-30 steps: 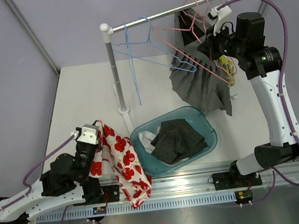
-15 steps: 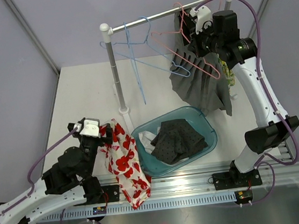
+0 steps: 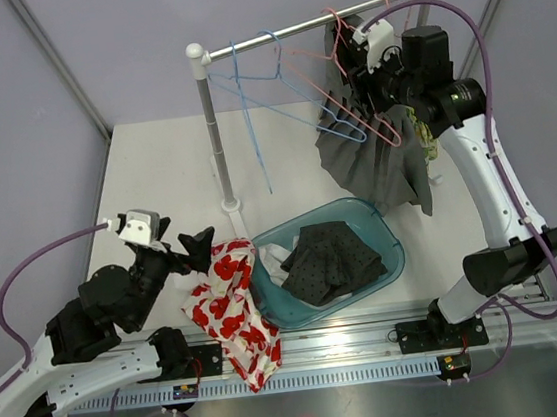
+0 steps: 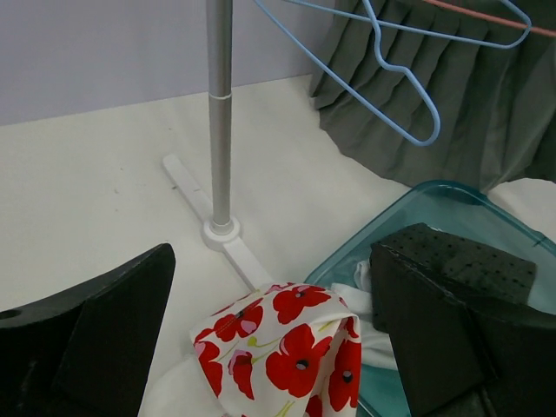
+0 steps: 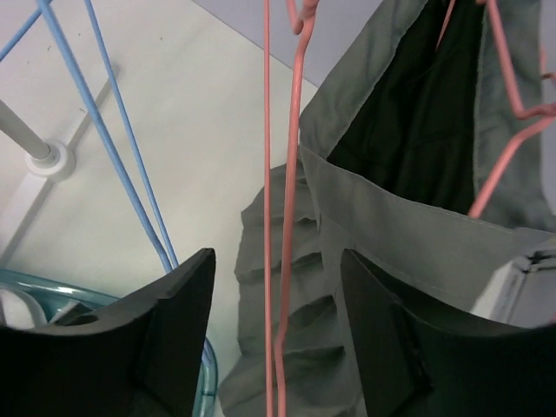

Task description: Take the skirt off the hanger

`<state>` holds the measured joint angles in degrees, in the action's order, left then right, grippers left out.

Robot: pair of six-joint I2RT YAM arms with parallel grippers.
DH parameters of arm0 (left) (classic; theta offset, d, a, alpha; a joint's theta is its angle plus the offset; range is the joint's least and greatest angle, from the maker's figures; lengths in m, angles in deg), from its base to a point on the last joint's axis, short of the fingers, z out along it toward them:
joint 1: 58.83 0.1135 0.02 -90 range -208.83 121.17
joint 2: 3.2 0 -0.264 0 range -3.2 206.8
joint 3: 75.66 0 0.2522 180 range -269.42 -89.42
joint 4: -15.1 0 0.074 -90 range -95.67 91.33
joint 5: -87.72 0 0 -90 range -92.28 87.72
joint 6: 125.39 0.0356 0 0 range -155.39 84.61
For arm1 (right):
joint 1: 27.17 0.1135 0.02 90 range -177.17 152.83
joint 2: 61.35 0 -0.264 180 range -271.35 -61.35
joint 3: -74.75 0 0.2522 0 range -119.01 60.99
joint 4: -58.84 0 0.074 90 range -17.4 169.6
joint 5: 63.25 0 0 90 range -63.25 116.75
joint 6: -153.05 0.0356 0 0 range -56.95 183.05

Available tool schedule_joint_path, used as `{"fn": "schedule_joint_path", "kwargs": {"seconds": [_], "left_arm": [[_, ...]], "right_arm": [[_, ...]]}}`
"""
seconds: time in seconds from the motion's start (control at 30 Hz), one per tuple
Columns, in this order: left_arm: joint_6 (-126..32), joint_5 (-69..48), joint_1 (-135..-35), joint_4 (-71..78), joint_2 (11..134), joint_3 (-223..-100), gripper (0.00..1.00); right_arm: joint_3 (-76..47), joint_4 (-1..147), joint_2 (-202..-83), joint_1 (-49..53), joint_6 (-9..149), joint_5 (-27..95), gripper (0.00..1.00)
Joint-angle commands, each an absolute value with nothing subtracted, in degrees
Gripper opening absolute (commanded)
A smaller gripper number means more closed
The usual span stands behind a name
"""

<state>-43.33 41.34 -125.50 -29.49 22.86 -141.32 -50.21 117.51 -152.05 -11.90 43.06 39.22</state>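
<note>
Bright, even overhead light, soft shadows, sharp focus, no glare.

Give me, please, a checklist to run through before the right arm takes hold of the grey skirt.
1. Right gripper jaws open: ok.
2. Grey skirt hanging at the rail: ok.
3. Pink hanger wires clear of the right jaws: not ok; in the wrist view they cross the gap.
4. Which hanger carries the skirt: cannot tell.
5. Left gripper free of the floral cloth: ok, jaws open above it.
</note>
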Motion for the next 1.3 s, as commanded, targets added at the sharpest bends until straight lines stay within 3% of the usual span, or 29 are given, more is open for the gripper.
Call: {"fn": "schedule_joint_path", "kwargs": {"seconds": [0.0,0.07,0.1,0.2,0.3,0.4,0.53,0.67,1.07,1.2,1.27], "left_arm": [[-47.78,37.63,-125.36,-32.15,20.62,-144.26,0.99],[-48.22,36.66,-125.36,-32.24,19.57,-144.09,0.99],[-48.30,36.57,-125.36,-32.15,18.43,-143.74,0.99],[-48.83,36.75,-125.36,-32.15,16.84,-143.12,0.99],[-48.92,37.01,-125.36,-31.63,16.40,-142.24,0.99],[-48.66,37.27,-125.36,-31.71,17.01,-142.59,0.99],[-49.79,38.94,-125.36,-33.47,18.33,-143.73,0.99],[-51.29,41.22,-125.36,-35.75,17.19,-142.43,0.99],[-57.62,43.78,-125.36,-42.43,8.76,-140.40,0.99],[-58.24,43.51,-125.45,-42.61,6.82,-140.31,0.99],[-58.32,43.34,-125.36,-42.79,6.20,-140.31,0.99]], "right_arm": [[-50.19,116.10,-144.42,-11.52,39.23,38.78,0.69],[-49.58,116.46,-142.14,-11.44,38.09,40.02,0.84],[-48.62,116.54,-140.04,-11.52,37.74,41.85,0.97],[-46.08,120.13,-136.42,-11.17,33.71,52.35,1.00],[-43.17,129.49,-135.09,-8.21,24.50,70.60,0.99],[-38.70,139.45,-136.14,1.79,7.28,78.32,0.99],[-34.73,136.68,-141.14,13.92,1.62,74.32,1.00],[-35.94,130.09,-149.74,24.67,2.05,61.41,1.00],[-38.59,116.82,-167.33,31.36,4.33,61.47,0.99],[-38.85,115.23,-170.24,32.60,5.30,60.32,0.87],[-39.20,115.58,-171.04,32.69,5.04,59.98,0.71]]}}
